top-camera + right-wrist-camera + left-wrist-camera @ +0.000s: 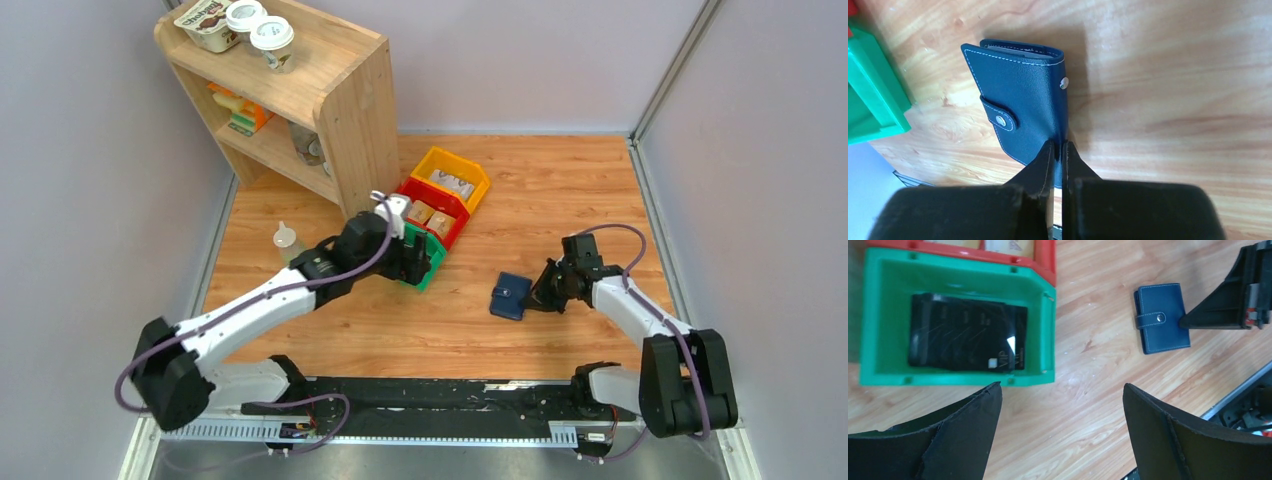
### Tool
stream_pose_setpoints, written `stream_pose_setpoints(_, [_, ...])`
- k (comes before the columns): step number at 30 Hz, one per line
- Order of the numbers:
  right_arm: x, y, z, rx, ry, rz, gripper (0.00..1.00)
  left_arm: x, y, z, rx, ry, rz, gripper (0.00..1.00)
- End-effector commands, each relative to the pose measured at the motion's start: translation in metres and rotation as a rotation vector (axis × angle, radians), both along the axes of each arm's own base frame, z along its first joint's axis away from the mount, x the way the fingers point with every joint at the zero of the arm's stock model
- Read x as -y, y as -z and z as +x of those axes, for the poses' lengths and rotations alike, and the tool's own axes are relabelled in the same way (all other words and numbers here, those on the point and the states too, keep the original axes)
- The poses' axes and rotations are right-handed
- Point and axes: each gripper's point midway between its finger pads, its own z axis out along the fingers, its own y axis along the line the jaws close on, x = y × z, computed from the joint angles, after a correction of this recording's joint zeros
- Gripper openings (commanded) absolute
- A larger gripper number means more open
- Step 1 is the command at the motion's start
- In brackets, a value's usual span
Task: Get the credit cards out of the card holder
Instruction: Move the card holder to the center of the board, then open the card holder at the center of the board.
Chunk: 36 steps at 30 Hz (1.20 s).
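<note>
We see the card holder [511,296] lying flat on the bench [560,190], well right of the green bin [878,315], its strap snapped down. The right gripper [1058,146] is clenched, its tips touching the card holder's right edge; we cannot tell whether they pinch the cover. The left gripper [1060,390] hangs released beside the green bin, which holds black cards [965,332].

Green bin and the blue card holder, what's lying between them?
Nothing: in the left wrist view, only bare wooden table separates the green bin from the card holder.
</note>
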Motion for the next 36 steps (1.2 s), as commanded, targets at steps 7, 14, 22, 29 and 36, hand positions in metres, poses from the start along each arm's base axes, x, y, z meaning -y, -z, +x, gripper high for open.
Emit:
stream_pose_setpoints(7, [0.013,-0.004,-0.017,0.059,-0.035,-0.068,0.3,0.122,0.024,0.005,-0.013,0.141,0.123,0.97])
stream_pose_setpoints(14, [0.016,-0.003,-0.006,0.135,0.013,-0.013,0.34,0.172,0.05,0.004,-0.099,0.218,0.151,0.88])
stream_pose_setpoints(22, [0.003,0.009,-0.006,0.14,-0.002,0.152,0.36,0.193,0.08,-0.005,-0.176,0.262,0.177,0.88])
stream_pose_setpoints(29, [0.011,0.012,0.0,0.163,0.05,0.179,0.36,0.201,0.089,-0.009,-0.204,0.276,0.201,0.87])
stream_pose_setpoints(36, [0.009,0.008,0.003,0.195,0.031,0.195,0.13,0.208,0.099,-0.013,-0.237,0.285,0.237,0.81])
